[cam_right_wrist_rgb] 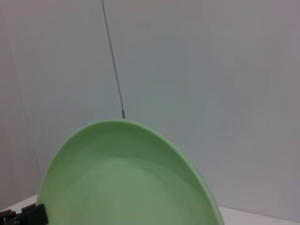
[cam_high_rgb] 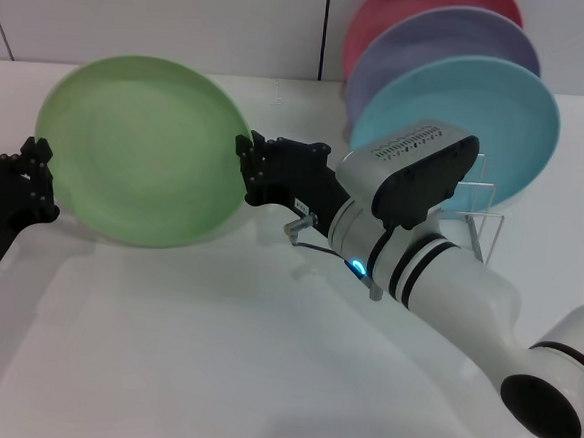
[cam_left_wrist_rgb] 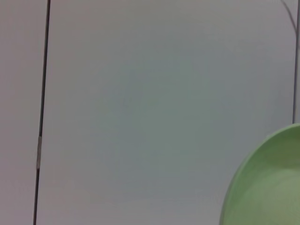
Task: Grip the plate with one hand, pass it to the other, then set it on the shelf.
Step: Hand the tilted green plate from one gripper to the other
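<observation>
Two grippers meet at the light green plate [cam_high_rgb: 137,148], which is raised above the white table [cam_high_rgb: 212,364] and tilted, its face turned toward the head camera. The left gripper [cam_high_rgb: 36,176], black, on the arm with the green light, sits at the plate's left rim; its fingers [cam_high_rgb: 42,151] appear to clasp the edge. The right gripper [cam_high_rgb: 248,166], on the white arm with the blue ring, is at the plate's right rim, and its fingers [cam_high_rgb: 245,148] lie above and below the edge. Whether they press the rim or only surround it, I cannot tell from the head view.

Only the head view shows both arms and the shelf [cam_high_rgb: 478,217], a thin chrome wire rack standing behind the right arm. A turquoise plate [cam_high_rgb: 480,117] stands upright in it, with a lavender plate [cam_high_rgb: 434,49] and a red plate [cam_high_rgb: 407,12] behind; the rack is mostly hidden by the arm's grey head.

In the left wrist view only a curved part of the plate [cam_left_wrist_rgb: 272,183] is visible in one corner, before a plain wall [cam_left_wrist_rgb: 140,93]; no fingers are seen there. The right wrist view shows much more of the plate [cam_right_wrist_rgb: 122,183], its raised rim curving in front of the wall [cam_right_wrist_rgb: 211,70], and a small black part of the left gripper [cam_right_wrist_rgb: 28,216] at the far edge.
</observation>
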Robot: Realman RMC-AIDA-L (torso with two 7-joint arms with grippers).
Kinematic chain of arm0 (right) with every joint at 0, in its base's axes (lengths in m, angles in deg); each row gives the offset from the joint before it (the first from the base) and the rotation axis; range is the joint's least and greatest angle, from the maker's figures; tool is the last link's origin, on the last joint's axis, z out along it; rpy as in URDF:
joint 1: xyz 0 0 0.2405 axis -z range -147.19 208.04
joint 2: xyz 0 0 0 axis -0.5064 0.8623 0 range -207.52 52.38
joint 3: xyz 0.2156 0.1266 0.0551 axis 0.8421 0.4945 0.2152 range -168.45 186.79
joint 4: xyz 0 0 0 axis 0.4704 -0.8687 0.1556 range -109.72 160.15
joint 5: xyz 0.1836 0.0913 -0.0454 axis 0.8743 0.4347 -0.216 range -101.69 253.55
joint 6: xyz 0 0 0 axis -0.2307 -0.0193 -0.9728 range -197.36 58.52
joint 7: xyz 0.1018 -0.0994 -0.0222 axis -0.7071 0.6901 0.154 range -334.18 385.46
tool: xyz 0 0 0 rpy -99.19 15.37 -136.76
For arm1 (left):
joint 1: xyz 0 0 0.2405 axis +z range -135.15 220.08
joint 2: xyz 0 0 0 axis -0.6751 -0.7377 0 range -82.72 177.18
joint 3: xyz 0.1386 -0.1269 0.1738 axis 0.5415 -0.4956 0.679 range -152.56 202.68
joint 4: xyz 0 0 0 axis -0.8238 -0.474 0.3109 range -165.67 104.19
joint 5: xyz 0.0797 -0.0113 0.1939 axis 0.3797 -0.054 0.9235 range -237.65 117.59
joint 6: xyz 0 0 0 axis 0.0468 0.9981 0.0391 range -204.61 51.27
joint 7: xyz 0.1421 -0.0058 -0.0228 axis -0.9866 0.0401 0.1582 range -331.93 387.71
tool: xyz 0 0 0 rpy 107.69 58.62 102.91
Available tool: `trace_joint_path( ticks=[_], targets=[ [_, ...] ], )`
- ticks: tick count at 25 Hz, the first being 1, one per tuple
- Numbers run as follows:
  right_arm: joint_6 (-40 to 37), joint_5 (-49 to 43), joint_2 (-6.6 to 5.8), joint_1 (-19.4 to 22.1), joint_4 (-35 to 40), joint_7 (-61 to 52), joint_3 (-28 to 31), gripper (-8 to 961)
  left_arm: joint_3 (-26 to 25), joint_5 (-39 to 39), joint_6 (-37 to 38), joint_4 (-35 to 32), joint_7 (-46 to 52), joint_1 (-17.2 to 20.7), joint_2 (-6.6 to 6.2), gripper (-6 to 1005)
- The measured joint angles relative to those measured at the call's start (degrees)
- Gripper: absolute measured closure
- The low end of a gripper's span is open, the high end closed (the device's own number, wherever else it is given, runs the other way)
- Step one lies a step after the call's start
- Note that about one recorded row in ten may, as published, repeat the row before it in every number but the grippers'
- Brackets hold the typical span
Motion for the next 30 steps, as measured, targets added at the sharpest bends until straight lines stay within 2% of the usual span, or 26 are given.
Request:
trace_joint_path(
  ticks=[30],
  targets=[
    [1.01, 0.37, 0.0, -0.26, 0.16, 0.0, 0.0, 887, 0.0, 0.0, 0.62, 0.08, -1.7, -0.21, 0.0, 844]
  ],
)
